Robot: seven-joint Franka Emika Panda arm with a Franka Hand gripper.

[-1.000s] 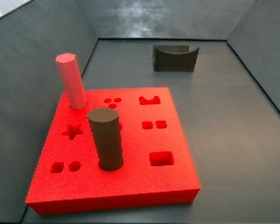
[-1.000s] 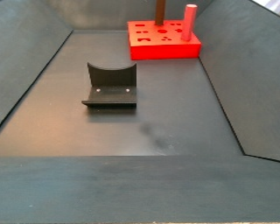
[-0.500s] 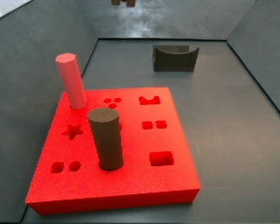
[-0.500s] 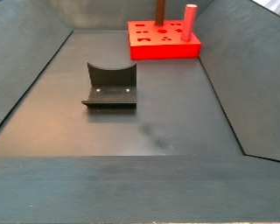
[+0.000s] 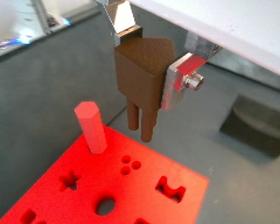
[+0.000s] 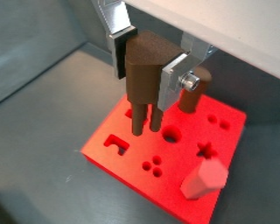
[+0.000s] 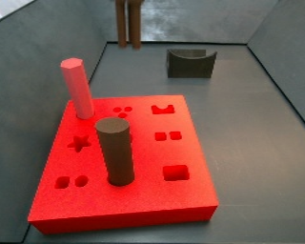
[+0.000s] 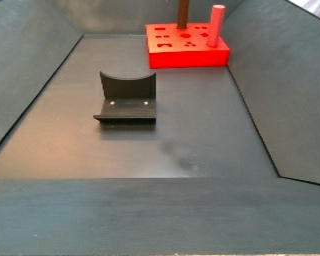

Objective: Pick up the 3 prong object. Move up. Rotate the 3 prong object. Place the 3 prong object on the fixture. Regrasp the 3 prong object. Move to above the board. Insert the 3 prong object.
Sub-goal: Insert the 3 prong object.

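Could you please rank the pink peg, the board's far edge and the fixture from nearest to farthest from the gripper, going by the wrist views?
The gripper holds the 3 prong object above the board.
1. Pink peg: just beside the hanging prongs.
2. Board's far edge: lower, beyond the cut-outs.
3. Fixture: on the floor, off the board.

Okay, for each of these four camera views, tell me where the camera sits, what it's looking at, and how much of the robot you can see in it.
Wrist view: on the arm, looking down past the gripper holding the 3 prong object over the board; the pink peg and fixture show.
Wrist view: same mount, other side; the gripper and the 3 prong object's prongs above the board.
Side view: near the board, facing the fixture; only the prongs enter at the top.
Side view: opposite end, fixture near, board far; no robot visible.
Both side views share board, pegs and fixture.
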